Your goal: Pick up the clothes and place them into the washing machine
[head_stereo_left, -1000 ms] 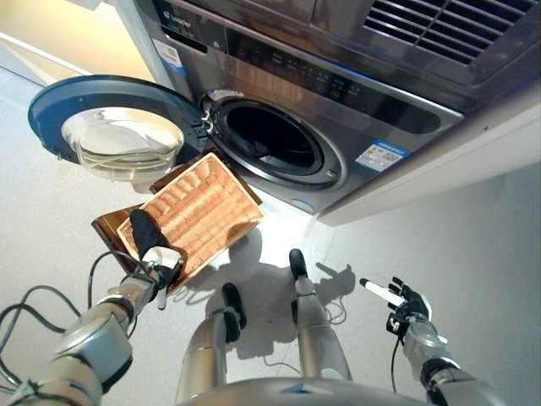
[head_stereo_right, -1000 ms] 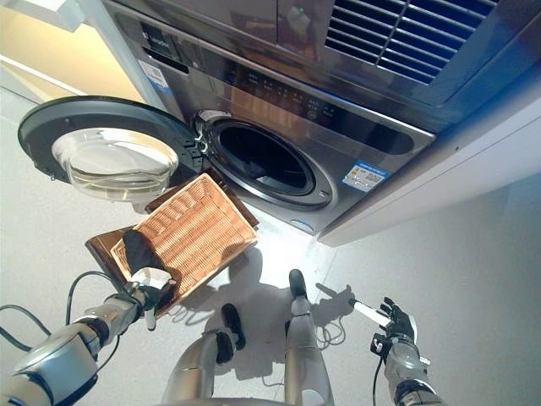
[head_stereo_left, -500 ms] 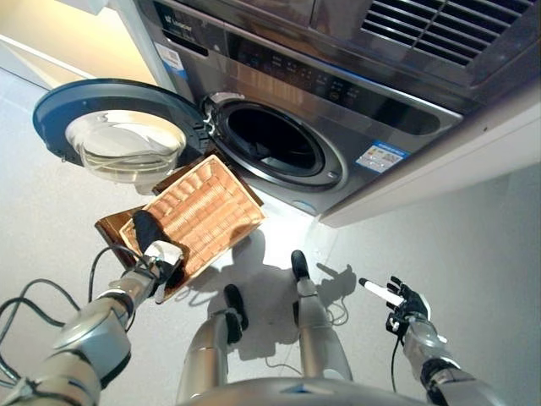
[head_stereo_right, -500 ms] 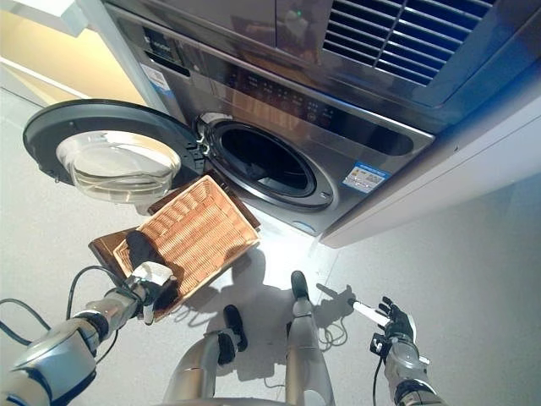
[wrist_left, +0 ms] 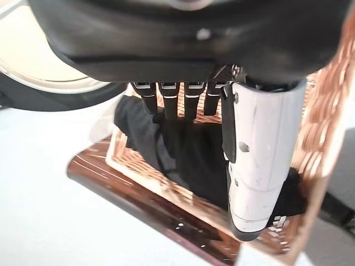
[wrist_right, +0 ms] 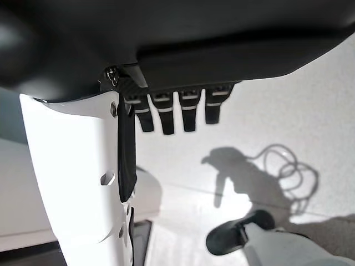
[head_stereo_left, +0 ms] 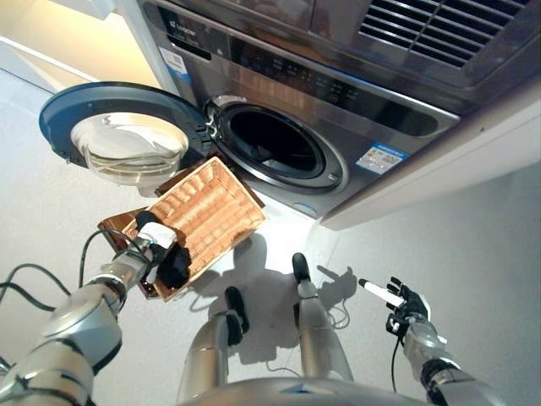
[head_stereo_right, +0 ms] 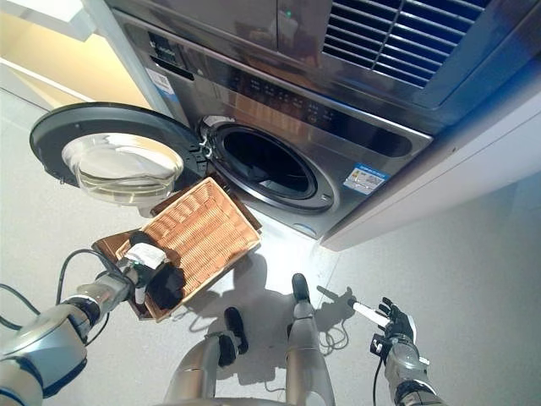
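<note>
My left hand (head_stereo_left: 157,243) is open over the dark garment (wrist_left: 183,155) in the wicker basket (head_stereo_left: 207,211); I should grip firmly and lift clear of the rim.

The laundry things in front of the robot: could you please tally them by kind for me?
Washing machine: 1
Wicker basket: 1
Wooden tray under the basket: 1
Dark garment in the basket, at the left hand: 1
Total: 4

Woven wicker basket (head_stereo_left: 207,211); matt black cloth (wrist_left: 183,155); brushed-metal washing machine (head_stereo_left: 355,110), glossy glass door (head_stereo_left: 127,139).
</note>
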### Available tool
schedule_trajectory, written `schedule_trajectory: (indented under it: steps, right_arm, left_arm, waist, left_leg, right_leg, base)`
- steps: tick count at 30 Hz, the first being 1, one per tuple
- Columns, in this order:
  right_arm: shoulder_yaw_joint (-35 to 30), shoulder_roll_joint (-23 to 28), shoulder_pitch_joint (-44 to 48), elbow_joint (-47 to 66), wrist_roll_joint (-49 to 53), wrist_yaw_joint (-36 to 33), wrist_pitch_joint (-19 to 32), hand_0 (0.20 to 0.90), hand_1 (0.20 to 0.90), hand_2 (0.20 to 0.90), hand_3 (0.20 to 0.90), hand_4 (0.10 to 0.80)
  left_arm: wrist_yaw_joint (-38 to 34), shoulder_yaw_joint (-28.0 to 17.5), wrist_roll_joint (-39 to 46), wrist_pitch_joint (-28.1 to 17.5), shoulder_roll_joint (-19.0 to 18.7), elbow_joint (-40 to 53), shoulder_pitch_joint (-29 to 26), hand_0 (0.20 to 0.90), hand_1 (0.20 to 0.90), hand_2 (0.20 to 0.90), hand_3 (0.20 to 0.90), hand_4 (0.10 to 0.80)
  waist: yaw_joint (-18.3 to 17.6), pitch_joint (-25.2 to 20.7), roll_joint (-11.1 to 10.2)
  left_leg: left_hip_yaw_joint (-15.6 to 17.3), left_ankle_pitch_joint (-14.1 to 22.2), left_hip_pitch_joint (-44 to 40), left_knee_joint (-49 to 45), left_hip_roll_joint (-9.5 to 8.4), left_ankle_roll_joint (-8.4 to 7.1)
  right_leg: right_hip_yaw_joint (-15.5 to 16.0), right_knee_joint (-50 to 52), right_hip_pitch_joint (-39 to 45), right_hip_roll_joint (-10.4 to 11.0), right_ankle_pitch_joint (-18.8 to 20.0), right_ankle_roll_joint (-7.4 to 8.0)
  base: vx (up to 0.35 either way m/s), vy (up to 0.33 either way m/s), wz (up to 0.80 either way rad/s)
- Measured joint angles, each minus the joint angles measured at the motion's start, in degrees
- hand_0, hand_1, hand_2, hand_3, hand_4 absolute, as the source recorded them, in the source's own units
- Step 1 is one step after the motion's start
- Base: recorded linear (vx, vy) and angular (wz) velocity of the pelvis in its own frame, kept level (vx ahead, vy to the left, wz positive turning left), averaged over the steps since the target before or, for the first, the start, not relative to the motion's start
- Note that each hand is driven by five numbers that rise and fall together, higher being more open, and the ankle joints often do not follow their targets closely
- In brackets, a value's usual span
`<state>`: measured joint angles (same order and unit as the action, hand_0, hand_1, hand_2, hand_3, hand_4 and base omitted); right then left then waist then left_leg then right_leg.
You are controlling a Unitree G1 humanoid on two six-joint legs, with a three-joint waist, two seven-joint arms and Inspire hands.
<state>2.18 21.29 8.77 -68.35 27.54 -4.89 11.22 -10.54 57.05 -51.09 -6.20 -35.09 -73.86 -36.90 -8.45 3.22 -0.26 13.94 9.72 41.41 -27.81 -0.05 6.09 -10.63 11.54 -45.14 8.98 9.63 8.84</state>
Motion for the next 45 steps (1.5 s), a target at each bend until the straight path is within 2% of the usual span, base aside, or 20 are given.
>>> schedule_trajectory:
  steps: [6,7,12,13,14,17,19,24,30,31,33,34,36,37,38,43,44,45]
  right_arm:
    - [0.50,-0.03,-0.37,-0.09,0.00,-0.01,0.01,0.900,0.900,0.900,0.900,0.800]
    - [0.50,-0.03,-0.46,-0.08,0.00,-0.03,0.06,0.900,0.900,0.900,0.900,0.800]
    - [0.49,-0.07,-0.66,-0.02,0.03,-0.06,0.08,0.900,0.900,0.900,0.900,0.800]
    - [0.48,-0.05,-0.43,-0.09,0.07,-0.08,0.17,0.900,0.900,0.900,0.900,0.800]
    - [0.48,-0.07,-0.81,0.05,0.13,-0.13,0.13,0.900,0.900,0.900,0.900,0.800]
    - [0.75,-0.17,-1.25,0.08,0.18,-0.09,0.34,0.900,0.900,0.900,0.900,0.800]
    - [1.00,-0.19,-1.49,0.00,0.25,-0.09,0.45,0.900,0.900,0.900,0.900,0.800]
    - [1.15,-0.46,-1.66,0.19,1.44,-0.08,1.21,0.900,0.900,0.900,0.900,0.800]
    - [1.13,-1.68,-1.73,0.05,2.49,-0.09,1.27,0.900,0.900,0.900,0.900,0.800]
    - [1.12,-1.81,-1.73,0.05,2.49,-0.09,1.27,0.900,0.900,0.900,0.900,0.800]
    - [1.12,-1.92,-1.64,0.03,2.63,-0.09,1.28,0.900,0.900,0.900,0.900,0.800]
    - [1.00,-1.92,-1.43,0.04,2.69,-0.09,1.33,0.900,0.900,0.900,0.900,0.800]
    - [1.00,-1.92,-1.31,0.05,2.70,-0.09,1.34,0.900,0.900,0.900,0.900,0.800]
    - [1.00,-1.93,-1.18,0.05,2.70,-0.09,1.34,0.900,0.900,0.900,0.900,0.800]
    - [1.01,-1.94,-1.24,0.06,2.70,-0.09,1.34,0.900,0.900,0.900,0.900,0.800]
    - [0.71,-1.93,-0.53,-0.15,3.00,-0.15,1.31,0.900,0.900,0.900,0.900,0.800]
    - [0.74,-1.96,0.06,-0.34,3.41,-0.16,1.34,0.900,0.900,0.900,0.900,0.800]
    - [0.73,-1.86,0.13,-0.42,3.47,-0.16,1.39,0.900,0.900,0.900,0.900,0.800]
  left_arm:
    - [0.00,0.63,-0.82,-0.26,-0.31,0.37,-0.06,0.900,0.900,0.900,0.900,0.800]
    - [0.01,1.98,-1.04,-0.31,-0.57,0.81,-0.42,0.900,0.900,0.900,0.900,0.800]
    - [-0.10,2.70,-1.23,-0.36,-0.73,1.37,-1.32,0.900,0.900,0.900,0.900,0.800]
    - [-0.35,2.67,-1.23,-0.36,-0.81,1.34,-1.25,0.900,0.900,0.900,0.900,0.800]
    - [-0.62,2.70,-1.22,-0.35,-0.82,1.36,-1.15,0.900,0.900,0.900,0.900,0.800]
    - [-1.07,2.65,-1.22,-0.34,-1.60,1.94,-1.23,0.900,0.900,0.900,0.900,0.800]
    - [-1.35,2.34,-1.21,-0.22,-2.19,2.27,-1.06,0.900,0.900,0.900,0.900,0.800]
    - [-2.07,2.26,-1.20,-0.02,-3.92,2.39,-1.75,0.900,0.900,0.900,0.900,0.800]
    - [-2.05,2.16,-1.22,-0.01,-3.99,2.36,-1.58,0.900,0.900,0.900,0.900,0.800]
    - [-2.05,2.14,-1.22,-0.01,-3.99,2.37,-1.58,0.834,0.834,0.834,0.834,0.753]
    - [-2.06,2.06,-1.23,0.02,-4.01,2.38,-1.75,0.615,0.615,0.615,0.615,0.596]
    - [-2.06,2.06,-1.23,0.02,-4.01,2.48,-1.81,0.546,0.546,0.546,0.546,0.547]
    - [-2.11,2.03,-1.23,0.04,-4.01,2.47,-1.94,0.546,0.546,0.546,0.546,0.547]
    - [-2.18,1.82,-1.23,0.05,-4.00,2.50,-2.14,0.491,0.491,0.491,0.491,0.508]
    - [-2.22,1.82,-1.24,0.09,-3.97,2.50,-2.19,0.469,0.469,0.469,0.469,0.492]
    - [-2.96,1.50,-1.32,0.99,-3.95,3.44,-2.73,0.491,0.491,0.491,0.491,0.508]
    - [-3.10,1.50,-1.34,0.96,-4.10,3.56,-2.79,0.458,0.458,0.458,0.458,0.484]
    - [-3.14,1.47,-1.36,0.96,-4.11,3.96,-2.79,0.318,0.318,0.318,0.318,0.384]
  waist:
    - [-0.27,-0.50,-0.56]
    - [-0.34,-0.58,-0.69]
    - [-0.74,-1.28,-1.49]
    - [-0.53,-1.29,-1.53]
    - [-0.81,-1.48,-1.81]
    - [-0.81,-1.79,-2.29]
    - [-0.54,-1.97,-2.60]
    - [-0.71,-1.99,-2.82]
    - [-1.03,-1.57,-2.99]
    - [-1.01,-1.47,-3.01]
    - [-0.97,-1.13,-3.15]
    - [-0.78,-0.82,-3.12]
    - [-0.60,-0.51,-3.13]
    - [-0.57,-0.17,-3.10]
    - [-0.67,-0.12,-3.11]
    - [-1.07,0.42,-3.12]
    - [-0.81,0.43,-3.14]
    - [-0.73,0.49,-3.06]
  left_leg:
    - [0.08,0.04,0.27,-0.04,-0.03,0.03]
    - [0.05,0.06,0.47,-0.15,-0.03,0.06]
    - [-0.20,0.53,3.14,-2.30,0.11,0.46]
    - [-0.41,1.47,3.46,-2.86,0.23,0.02]
    - [-0.34,1.28,3.81,-3.64,0.47,0.58]
    - [-0.27,1.82,4.21,-4.72,0.79,0.86]
    - [-0.43,3.24,4.27,-6.10,1.08,0.54]
    - [-0.29,3.87,6.45,-8.23,1.18,1.39]
    - [0.69,4.69,7.13,-9.27,1.09,2.36]
    - [0.73,4.71,7.13,-9.28,1.10,2.40]
    - [0.74,4.93,7.14,-9.46,0.96,2.23]
    - [0.75,5.04,7.15,-9.49,0.93,2.16]
    - [0.71,5.14,7.14,-9.58,0.94,2.14]
    - [0.72,5.22,7.15,-9.63,0.99,2.16]
    - [0.80,5.03,7.16,-9.70,1.04,2.24]
    - [0.55,5.43,7.08,-10.25,0.98,2.02]
    - [0.42,5.48,7.10,-10.14,0.96,1.91]
    - [0.47,5.79,7.12,-10.18,1.02,1.62]
  right_leg:
    - [-0.14,0.01,-0.30,0.00,-0.25,0.33]
    - [-0.13,0.03,-0.44,0.01,-0.26,0.33]
    - [-0.16,0.52,-2.33,-0.12,-0.01,0.02]
    - [-0.03,0.66,-2.33,-0.20,-0.47,0.54]
    - [-0.28,1.08,-2.50,-0.34,0.00,0.69]
    - [-0.24,1.56,-2.55,-0.48,-0.87,1.61]
    - [-0.37,2.31,-2.65,-0.74,-1.52,1.94]
    - [-1.27,2.82,-4.39,-1.05,-1.58,1.88]
    - [-2.65,3.00,-4.83,-0.94,-1.36,1.59]
    - [-2.70,3.03,-4.86,-0.94,-1.35,1.58]
    - [-2.79,3.19,-5.20,-0.94,-1.36,1.57]
    - [-2.83,3.13,-5.26,-0.96,-1.38,1.59]
    - [-2.83,3.14,-5.30,-0.98,-1.37,1.59]
    - [-2.83,3.14,-5.32,-0.99,-1.37,1.59]
    - [-2.88,3.46,-5.33,-0.98,-1.10,1.68]
    - [-2.99,4.74,-5.93,-1.05,-1.33,2.04]
    - [-2.88,5.01,-6.16,-1.19,-1.68,1.88]
    - [-2.88,5.32,-6.34,-1.19,-2.13,2.38]
  base:
    - [-0.001,0.006,0.00]
    - [0.000,0.000,0.00]
    - [0.040,0.027,0.01]
    - [0.099,0.073,-0.05]
    - [-0.121,0.005,-0.03]
    - [-0.076,0.012,-0.02]
    - [0.119,0.049,-0.11]
    - [0.019,0.028,-0.07]
    - [-0.002,0.042,-0.04]
    - [-0.005,0.031,-0.03]
    - [-0.006,0.040,-0.05]
    - [-0.002,0.026,-0.08]
    - [-0.003,0.016,-0.06]
    - [-0.011,0.032,-0.03]
    - [-0.124,0.005,-0.05]
    - [-0.057,0.014,-0.05]
    - [-0.013,0.018,-0.06]
    - [-0.006,0.011,-0.06]
